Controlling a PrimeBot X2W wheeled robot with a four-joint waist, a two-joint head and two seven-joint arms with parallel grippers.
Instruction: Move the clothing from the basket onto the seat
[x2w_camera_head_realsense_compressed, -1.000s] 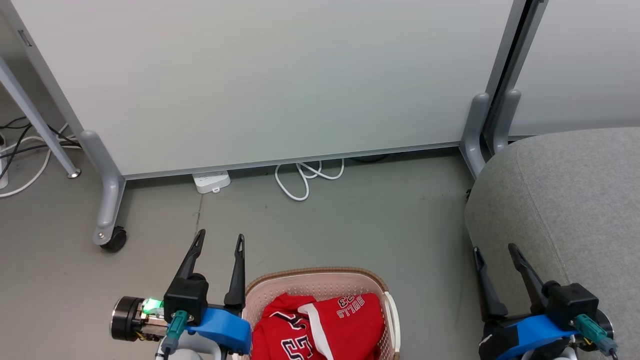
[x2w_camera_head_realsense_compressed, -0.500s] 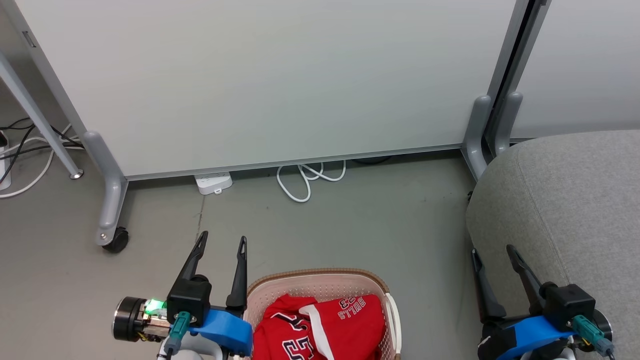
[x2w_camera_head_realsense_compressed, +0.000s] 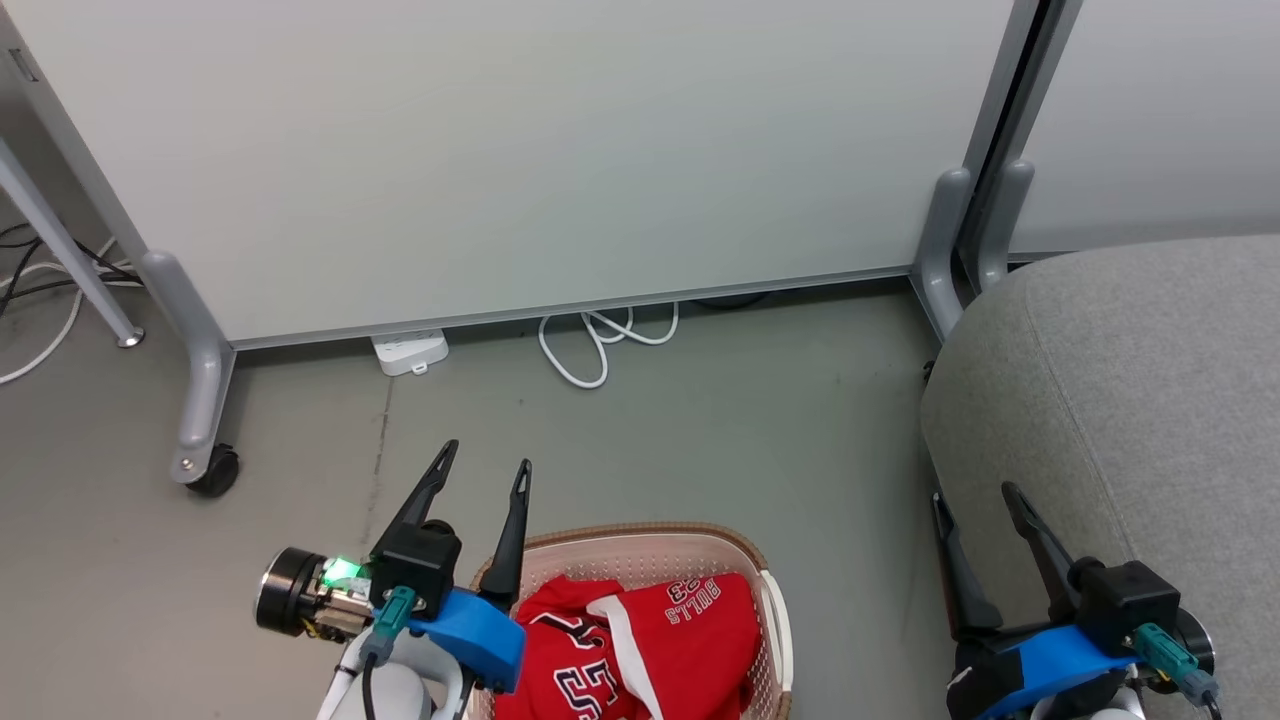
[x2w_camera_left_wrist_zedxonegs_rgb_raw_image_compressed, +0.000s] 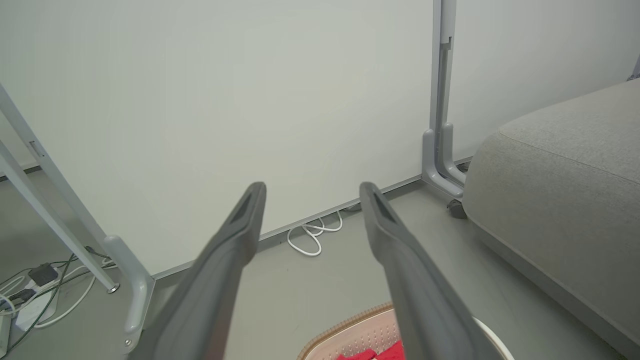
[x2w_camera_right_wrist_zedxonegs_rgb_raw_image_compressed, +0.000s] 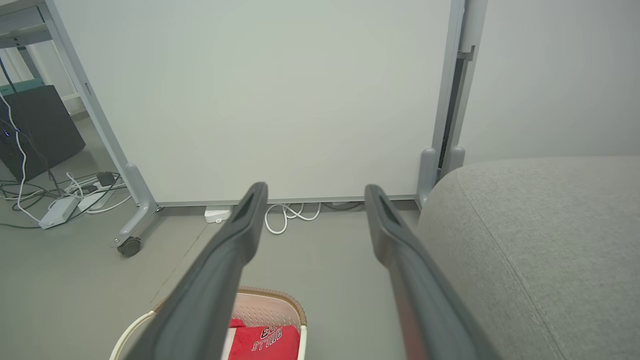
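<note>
The red clothing (x2w_camera_head_realsense_compressed: 640, 650) with "BULLS" lettering lies in the cream basket (x2w_camera_head_realsense_compressed: 620, 548) at the bottom of the head view. Red cloth (x2w_camera_right_wrist_zedxonegs_rgb_raw_image_compressed: 265, 340) in the basket (x2w_camera_right_wrist_zedxonegs_rgb_raw_image_compressed: 272, 307) is also in the right wrist view, and the basket rim (x2w_camera_left_wrist_zedxonegs_rgb_raw_image_compressed: 345, 335) is in the left wrist view. My left gripper (x2w_camera_head_realsense_compressed: 486, 466) stands open over the basket's left rim, holding nothing. Beside the grey seat (x2w_camera_head_realsense_compressed: 1140, 400), my right gripper (x2w_camera_head_realsense_compressed: 975, 495) is open and empty at the lower right. The seat (x2w_camera_left_wrist_zedxonegs_rgb_raw_image_compressed: 565, 185) (x2w_camera_right_wrist_zedxonegs_rgb_raw_image_compressed: 540, 240) shows at the right of both wrist views.
A white partition panel (x2w_camera_head_realsense_compressed: 520, 150) on grey legs stands behind, with a caster wheel (x2w_camera_head_realsense_compressed: 215, 470) at the left. A white power strip (x2w_camera_head_realsense_compressed: 410, 352) and coiled white cable (x2w_camera_head_realsense_compressed: 590, 345) lie at its foot. More cables (x2w_camera_head_realsense_compressed: 40, 290) trail at the far left.
My left gripper has moved to the right, over the basket's left rim. The head camera has shifted slightly. The right gripper holds about the same place.
</note>
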